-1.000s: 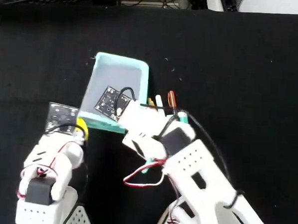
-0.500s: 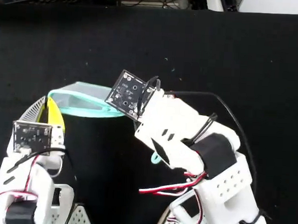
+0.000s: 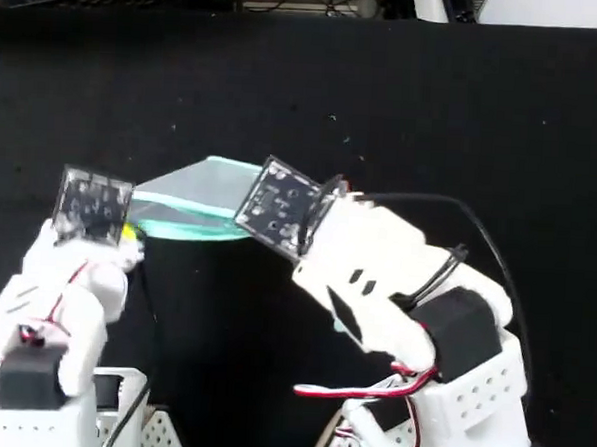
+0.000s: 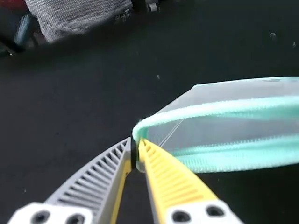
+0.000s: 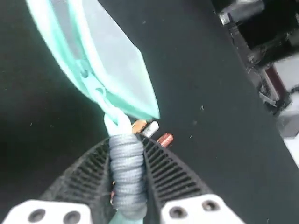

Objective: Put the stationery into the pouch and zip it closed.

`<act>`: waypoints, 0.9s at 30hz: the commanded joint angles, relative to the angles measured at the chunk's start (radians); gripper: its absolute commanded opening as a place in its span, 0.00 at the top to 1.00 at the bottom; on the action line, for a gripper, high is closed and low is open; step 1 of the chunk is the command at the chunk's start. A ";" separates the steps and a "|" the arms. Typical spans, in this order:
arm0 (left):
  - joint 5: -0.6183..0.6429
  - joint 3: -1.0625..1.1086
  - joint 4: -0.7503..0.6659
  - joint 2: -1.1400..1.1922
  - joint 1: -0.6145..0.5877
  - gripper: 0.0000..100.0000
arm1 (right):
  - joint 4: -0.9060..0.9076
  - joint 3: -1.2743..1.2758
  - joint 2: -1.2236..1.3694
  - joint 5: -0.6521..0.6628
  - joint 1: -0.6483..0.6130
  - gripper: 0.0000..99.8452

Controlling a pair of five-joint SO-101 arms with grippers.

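Change: the translucent plastic pouch (image 3: 195, 193) with its mint-green zip no longer lies flat on the black table (image 3: 435, 110). It hangs edge-on, stretched between the arms. The left gripper (image 4: 135, 156) pinches the zip's end tight. The right gripper (image 5: 125, 149) is clamped on the grey cord pull (image 5: 126, 172). The zip rows look parted. Coloured pen ends (image 5: 148, 128) show past the pouch corner, seemingly outside it. Loading is probably unfinished, so zipping looks premature.

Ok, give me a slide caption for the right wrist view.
Right gripper clamped on the grey cord pull of the mint pouch, pen ends peeking past its corner.
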 commanded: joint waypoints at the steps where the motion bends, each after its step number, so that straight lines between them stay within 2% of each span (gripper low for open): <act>1: 0.017 -0.337 0.137 0.201 0.004 0.97 | -0.034 -0.074 -0.030 0.002 0.043 0.99; 7: 0.025 -0.812 0.474 0.489 0.005 0.97 | -0.020 -0.145 -0.025 -0.044 0.035 0.99; 10: 0.046 -0.894 0.476 0.548 -0.002 0.97 | 0.012 -0.124 -0.027 -0.046 0.012 0.99; 13: 0.068 -0.885 0.476 0.545 0.019 0.97 | 0.041 -0.097 -0.031 -0.046 -0.025 0.99; 19: 0.069 -0.717 0.474 0.555 0.153 0.97 | 0.048 -0.093 -0.027 -0.048 -0.031 0.99; 22: 0.069 -0.713 0.473 0.555 0.208 0.97 | 0.048 -0.077 -0.025 -0.043 -0.031 0.99; 27: 0.071 -0.734 0.473 0.555 0.208 0.83 | 0.046 -0.002 -0.031 -0.040 -0.029 0.99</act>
